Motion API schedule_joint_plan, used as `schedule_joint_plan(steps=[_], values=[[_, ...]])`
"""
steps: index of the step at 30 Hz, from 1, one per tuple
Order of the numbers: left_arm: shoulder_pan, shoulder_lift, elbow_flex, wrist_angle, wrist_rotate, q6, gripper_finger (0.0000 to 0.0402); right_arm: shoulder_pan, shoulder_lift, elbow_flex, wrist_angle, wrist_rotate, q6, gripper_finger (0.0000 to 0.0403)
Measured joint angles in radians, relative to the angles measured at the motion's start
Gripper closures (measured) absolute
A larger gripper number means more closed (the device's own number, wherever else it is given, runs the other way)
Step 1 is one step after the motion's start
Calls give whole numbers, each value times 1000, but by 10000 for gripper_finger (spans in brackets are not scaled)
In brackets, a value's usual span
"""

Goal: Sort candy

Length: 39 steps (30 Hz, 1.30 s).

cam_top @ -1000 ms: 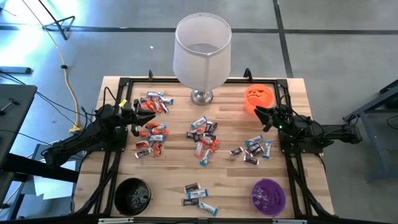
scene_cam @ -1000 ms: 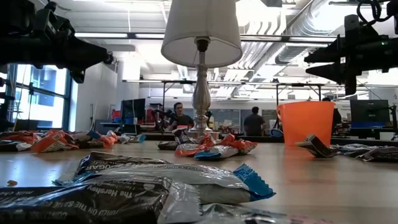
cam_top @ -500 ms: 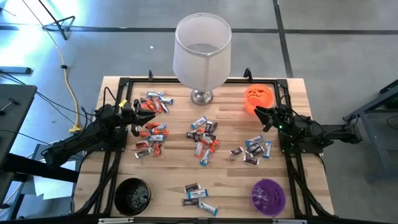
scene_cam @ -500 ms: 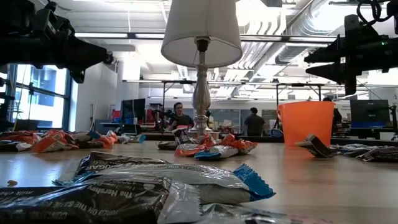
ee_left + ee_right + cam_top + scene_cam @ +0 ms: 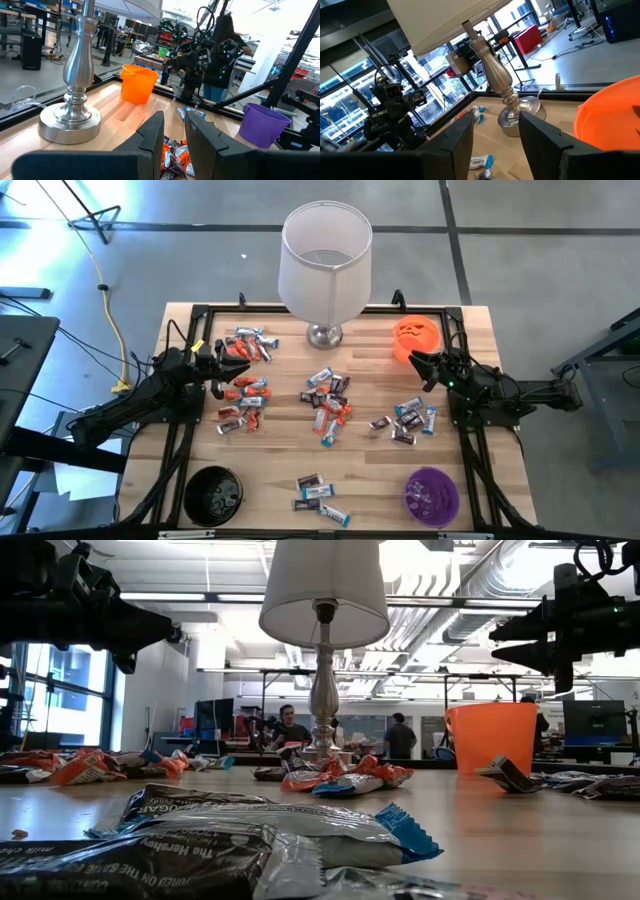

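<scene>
Wrapped candy lies in several loose heaps on the wooden table: orange-red and silver ones at the left (image 5: 245, 392), a mixed heap in the middle (image 5: 328, 402), dark and blue-white ones at the right (image 5: 408, 420), and a few near the front edge (image 5: 318, 494). My left gripper (image 5: 240, 368) hangs level above the left heap. Its fingers (image 5: 152, 137) stand slightly apart with nothing between them. My right gripper (image 5: 414, 361) hangs level beside the orange bowl (image 5: 415, 337). It is open (image 5: 496, 127) and holds nothing.
A table lamp with a white shade (image 5: 325, 265) stands at the far middle on a metal foot (image 5: 70, 120). A black bowl (image 5: 213, 494) sits at the near left corner and a purple bowl (image 5: 431, 494) at the near right. People stand in the room beyond the table (image 5: 290, 728).
</scene>
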Motion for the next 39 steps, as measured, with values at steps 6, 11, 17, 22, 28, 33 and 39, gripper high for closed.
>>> schedule_joint_plan(steps=[6, 11, 17, 22, 28, 33, 39], values=[[0, 1, 0, 0, 0, 40, 337, 0, 0, 0, 0, 0, 0, 249], [0, 3, 0, 0, 0, 120, 337, 0, 0, 0, 0, 0, 0, 249], [0, 3, 0, 0, 0, 66, 337, 0, 0, 0, 0, 0, 0, 249], [0, 3, 0, 0, 0, 53, 337, -2, 0, 0, 1, 64, -3, 249], [0, 3, 0, 0, 0, 53, 337, -2, 0, 0, -1, 41, 50, 249], [0, 3, 0, 0, 0, 53, 337, -2, 0, 0, 2, -112, 7, 249], [0, 3, 0, 0, 0, 53, 337, -2, 0, 0, 4, -256, -92, 249]])
